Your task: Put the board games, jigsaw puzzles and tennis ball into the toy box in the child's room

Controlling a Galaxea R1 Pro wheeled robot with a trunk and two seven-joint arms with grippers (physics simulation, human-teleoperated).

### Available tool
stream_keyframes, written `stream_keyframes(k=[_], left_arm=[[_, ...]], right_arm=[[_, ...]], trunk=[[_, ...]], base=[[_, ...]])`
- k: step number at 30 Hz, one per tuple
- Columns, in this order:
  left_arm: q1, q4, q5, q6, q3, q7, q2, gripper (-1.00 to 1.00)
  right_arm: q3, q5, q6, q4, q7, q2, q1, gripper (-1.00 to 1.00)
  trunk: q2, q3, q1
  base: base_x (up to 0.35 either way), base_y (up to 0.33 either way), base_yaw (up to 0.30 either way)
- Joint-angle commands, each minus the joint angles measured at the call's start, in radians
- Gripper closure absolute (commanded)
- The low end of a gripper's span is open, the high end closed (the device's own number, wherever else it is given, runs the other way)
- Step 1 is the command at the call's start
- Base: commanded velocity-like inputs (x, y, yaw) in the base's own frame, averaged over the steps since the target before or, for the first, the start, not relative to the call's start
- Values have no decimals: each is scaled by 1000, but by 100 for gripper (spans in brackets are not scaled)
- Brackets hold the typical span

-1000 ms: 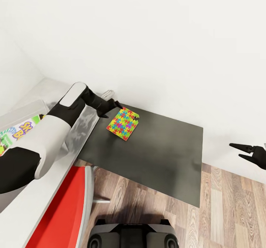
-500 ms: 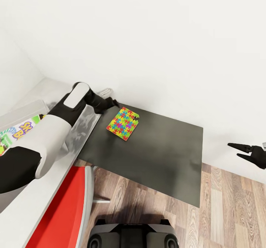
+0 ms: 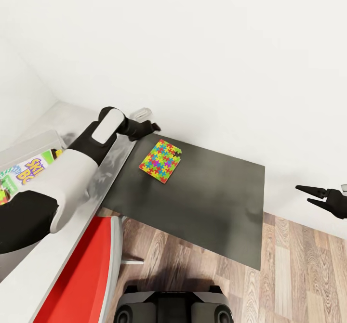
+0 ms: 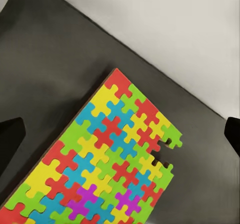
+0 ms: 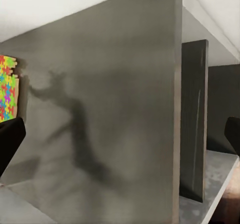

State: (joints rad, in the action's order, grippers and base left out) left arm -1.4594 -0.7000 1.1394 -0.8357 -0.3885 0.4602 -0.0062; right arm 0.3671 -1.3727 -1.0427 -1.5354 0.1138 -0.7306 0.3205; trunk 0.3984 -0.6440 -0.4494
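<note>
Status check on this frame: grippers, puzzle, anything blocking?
Left gripper open, empty, above the puzzle's far corner. Right gripper open, empty, off the table's right side. Jigsaw puzzle flat on the dark table, untouched. Nothing in the way.

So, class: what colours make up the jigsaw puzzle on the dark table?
Yellow, green, blue, red and pink pieces on the jigsaw puzzle; clearest in the left wrist view.

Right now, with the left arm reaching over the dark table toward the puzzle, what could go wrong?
1. The jigsaw puzzle lies flat on the dark table; the open left gripper may find no edge to pinch and push it along instead.
2. One corner of the puzzle looks incomplete in the left wrist view; a grip there could loosen pieces.
3. The left forearm crosses above the Skip-Bo box and might brush it.
</note>
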Motion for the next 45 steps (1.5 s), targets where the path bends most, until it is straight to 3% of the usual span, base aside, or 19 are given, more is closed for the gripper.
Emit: stream_keyframes(k=[1,13,29,45], left_arm=[[-1,0,2,6,-2,0,-3,-100],[3,0,-21,25,-4,-36,-16,-100],[18,0,-18,28,-3,-44,-17,-100],[68,0,-22,29,3,-44,-9,-100]], right_arm=[[1,11,-5,-2,10,0,1,-100],[1,11,-5,-8,10,1,0,-100],[1,11,-5,-9,10,0,0,-100],[2,11,-5,-9,10,0,1,-100]], trunk=[[2,-1,-1],[2,-1,-1],[2,-1,-1],[2,-1,-1]], base=[[0,0,0],[0,0,0],[0,0,-7],[0,0,-152]])
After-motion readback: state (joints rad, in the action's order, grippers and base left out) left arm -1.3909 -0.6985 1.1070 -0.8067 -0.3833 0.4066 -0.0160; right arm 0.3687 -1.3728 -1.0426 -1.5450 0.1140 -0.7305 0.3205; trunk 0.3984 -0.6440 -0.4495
